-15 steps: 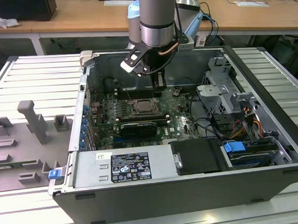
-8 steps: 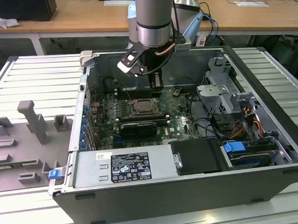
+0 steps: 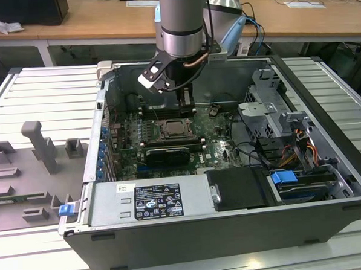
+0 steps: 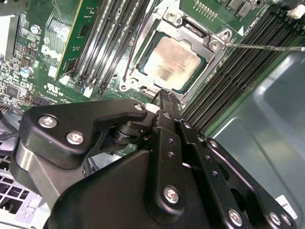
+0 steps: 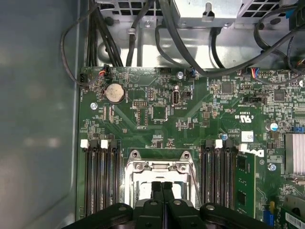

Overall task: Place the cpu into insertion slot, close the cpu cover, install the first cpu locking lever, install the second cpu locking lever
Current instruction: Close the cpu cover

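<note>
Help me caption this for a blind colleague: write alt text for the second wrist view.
The cpu sits framed by the silver cpu cover, between rows of black memory slots on a green motherboard. The black gripper, jaws together, looms in the foreground with its tip near the cover's edge.

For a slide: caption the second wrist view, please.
Shut gripper poised just beside the cpu, which sits beneath the closed cpu cover.
</note>
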You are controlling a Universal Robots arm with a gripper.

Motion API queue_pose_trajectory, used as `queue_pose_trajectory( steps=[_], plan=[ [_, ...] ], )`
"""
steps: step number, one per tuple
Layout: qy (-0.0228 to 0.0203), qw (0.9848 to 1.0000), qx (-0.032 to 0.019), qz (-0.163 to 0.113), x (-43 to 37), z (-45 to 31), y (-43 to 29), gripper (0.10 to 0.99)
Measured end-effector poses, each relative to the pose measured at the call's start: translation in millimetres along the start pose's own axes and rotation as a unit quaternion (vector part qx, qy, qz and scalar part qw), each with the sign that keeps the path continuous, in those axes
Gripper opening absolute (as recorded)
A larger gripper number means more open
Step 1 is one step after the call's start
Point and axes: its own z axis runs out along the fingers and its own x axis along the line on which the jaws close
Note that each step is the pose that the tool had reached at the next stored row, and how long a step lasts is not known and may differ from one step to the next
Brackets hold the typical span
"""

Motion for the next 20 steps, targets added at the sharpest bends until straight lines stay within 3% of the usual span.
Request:
queue_pose_trajectory(
  steps=[17,20],
  plan=[
    [0.0,1.0,0.0007,0.0,0.1,2.5,-11.3,0.106],
    [0.0002,1.0,0.0039,0.0,0.0,1.3,-13.6,0.106]
  ],
)
